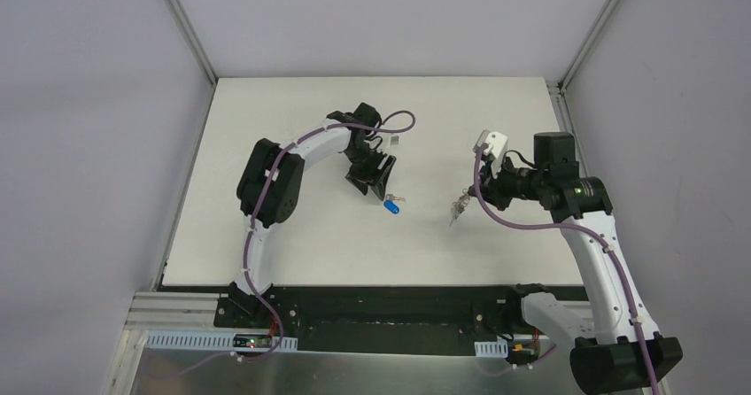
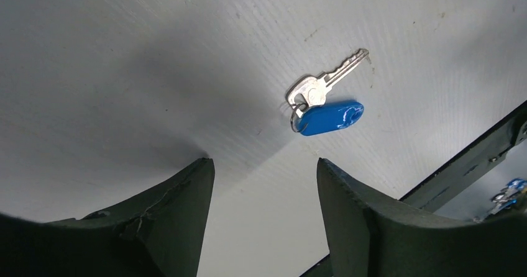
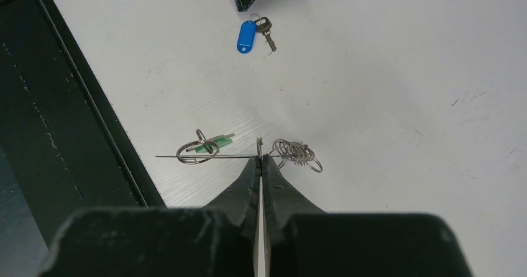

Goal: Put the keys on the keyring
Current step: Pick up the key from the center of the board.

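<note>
White table top [image 1: 292,236], matte, faintly scuffed. Pale grey walls [image 1: 89,147] on three sides; metal frame posts [image 1: 181,23] at the far corners.

Count: two arms, two grippers, two keys, one keyring.

Blue key [image 2: 329,117]: flat on the table near centre, blue plastic tag, silver blade, one small split ring joining them. At 1 o'clock from the fingertips in the left wrist view, apart from both.

Left gripper [image 1: 370,181]: at 11 o'clock of the blue key in the top view, jaws spread wide, nothing between them.

Right gripper [image 3: 261,162]: at 3 o'clock of table centre, jaws pinched tight on the keyring [image 3: 186,156], seen edge-on as a thin wire. Cluster of small linked rings [image 3: 298,154] at 3 o'clock of the fingertips. Green key [image 3: 214,144] with one larger ring at 9 o'clock, along the wire; threaded on or only lying against it, cannot tell.
</note>
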